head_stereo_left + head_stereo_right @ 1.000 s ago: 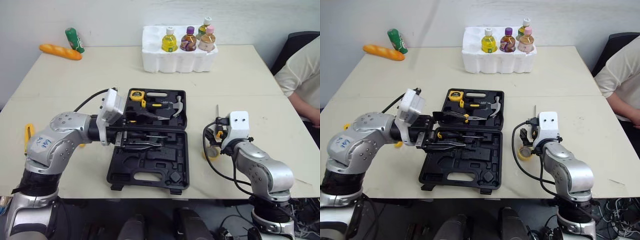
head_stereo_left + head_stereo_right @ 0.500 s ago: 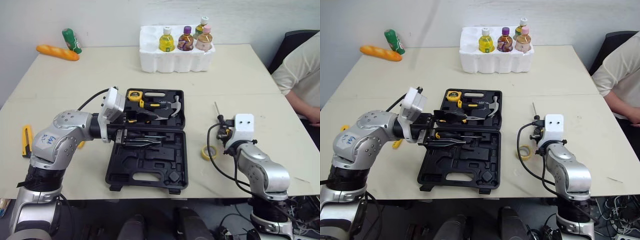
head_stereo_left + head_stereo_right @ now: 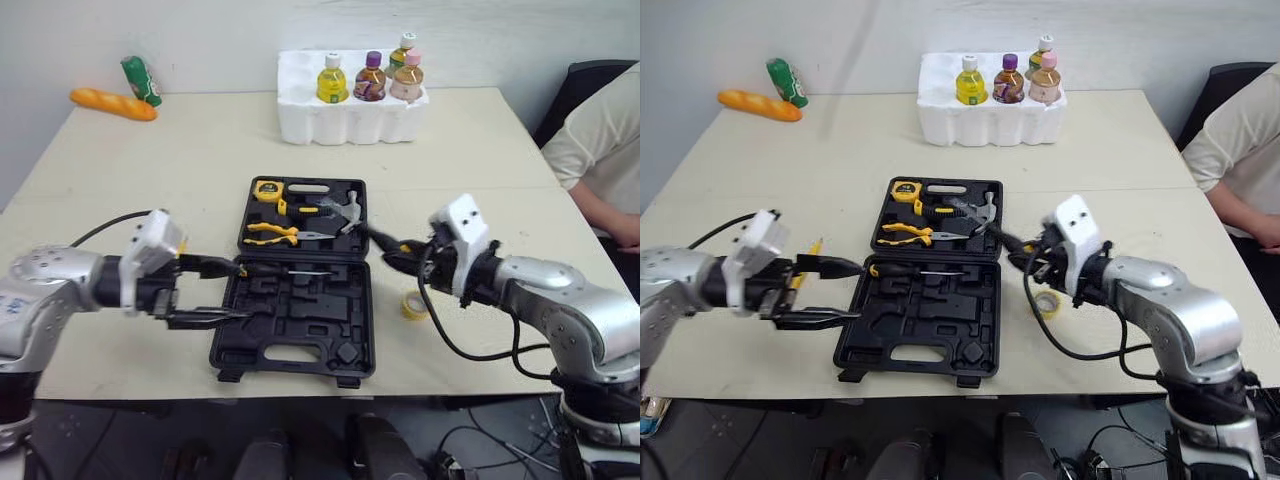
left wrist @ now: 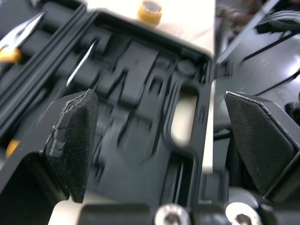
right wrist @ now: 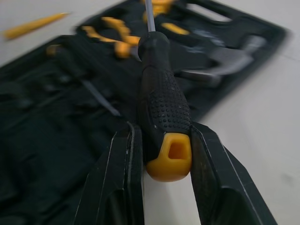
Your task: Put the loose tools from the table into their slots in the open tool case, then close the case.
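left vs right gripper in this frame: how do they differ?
The left gripper is open and empty; the right gripper is shut on a black screwdriver with a yellow end cap. The left gripper sits at the left edge of the tool case; the right gripper is at its right edge. Shared: both point inward toward the open case.

Silver-grey jointed arms [image 3: 50, 290] bear white wrist blocks [image 3: 150, 245], looping black cables [image 3: 478, 357] and black, rough-padded fingers [image 4: 70, 136].

The black tool case [image 3: 295, 310] lies open flat on the counter [image 3: 200, 150]. A black, yellow-butted screwdriver [image 5: 161, 108] is clamped in the right tool [image 5: 161, 131], seemingly over the case's right edge.
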